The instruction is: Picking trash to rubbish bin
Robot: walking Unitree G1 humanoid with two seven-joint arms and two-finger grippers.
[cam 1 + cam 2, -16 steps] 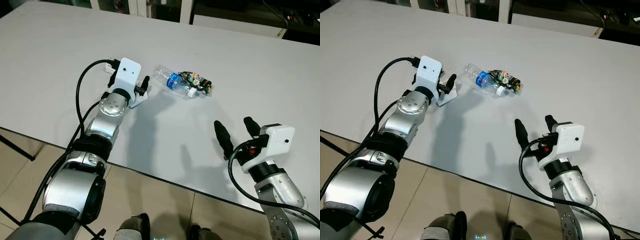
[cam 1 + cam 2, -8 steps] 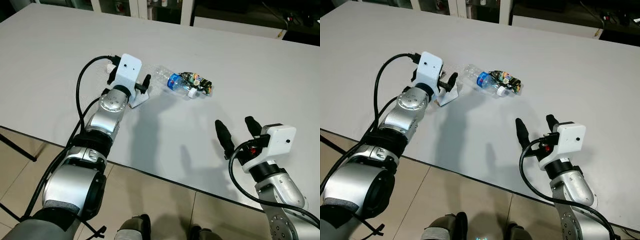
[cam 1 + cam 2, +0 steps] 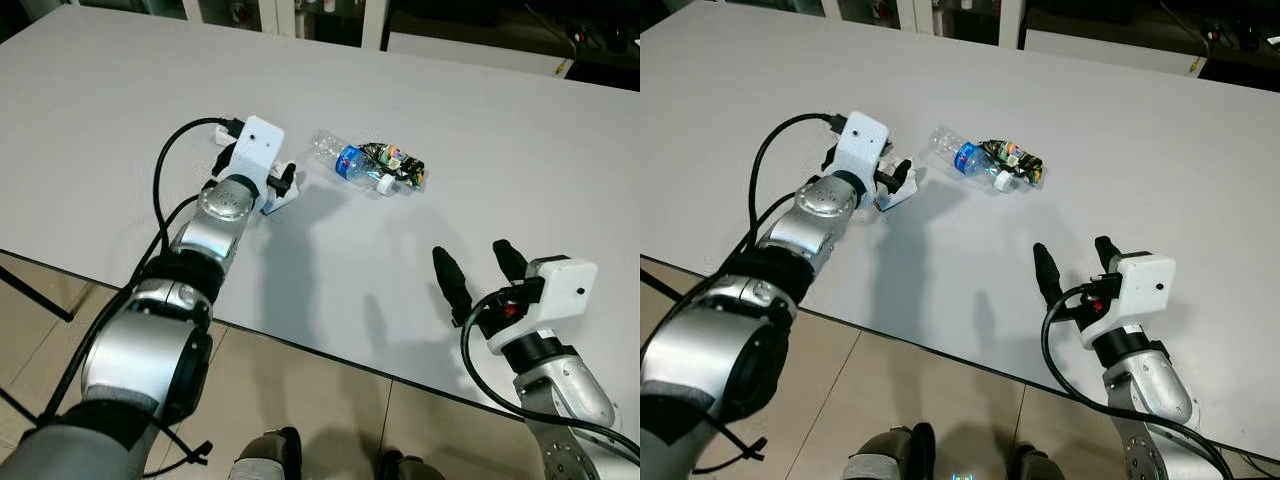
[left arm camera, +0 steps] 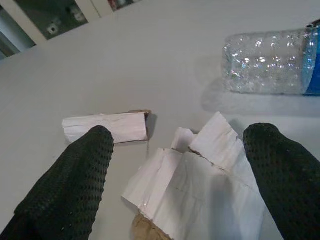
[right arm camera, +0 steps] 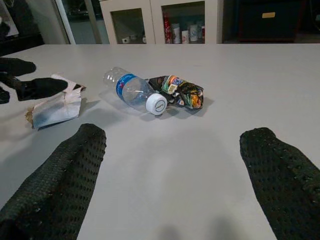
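Torn paper point(image 4: 200, 185) lies between the outstretched left pincer's point(image 4: 185, 165) spread fingers.

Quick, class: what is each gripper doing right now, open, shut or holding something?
Left gripper: open, jaws either side of the torn white paper, not gripping it.
Right gripper: open, holding nothing, above the table.

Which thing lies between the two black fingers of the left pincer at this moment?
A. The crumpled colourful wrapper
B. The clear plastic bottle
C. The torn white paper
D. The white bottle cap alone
C: in the left wrist view the open left pincer has its fingers on either side of the torn white paper, while the clear plastic bottle lies farther off on the table.
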